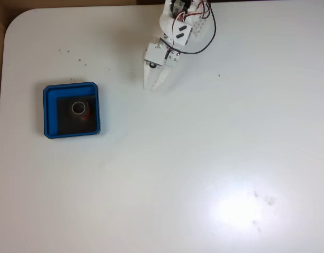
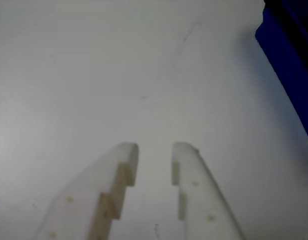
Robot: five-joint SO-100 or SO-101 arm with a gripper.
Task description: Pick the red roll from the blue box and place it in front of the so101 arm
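Observation:
The blue box (image 1: 51, 112) sits on the white table at the left of the fixed view, and the red roll (image 1: 86, 115) lies on its black floor, pale core facing up. The white so101 arm (image 1: 180, 27) reaches in from the top centre. Its gripper (image 1: 151, 86) points down at the bare table, well to the right of the box and farther back. In the wrist view the gripper (image 2: 155, 152) is slightly open with only bare table between the fingers. A blue box corner (image 2: 289, 70) shows at the upper right of that view.
The white table (image 1: 204, 158) stretches wide in front of and to the right of the arm, with a bright glare patch at the lower right. Small dark specks (image 1: 72, 52) dot the surface behind the box. The table's left edge runs close to the box.

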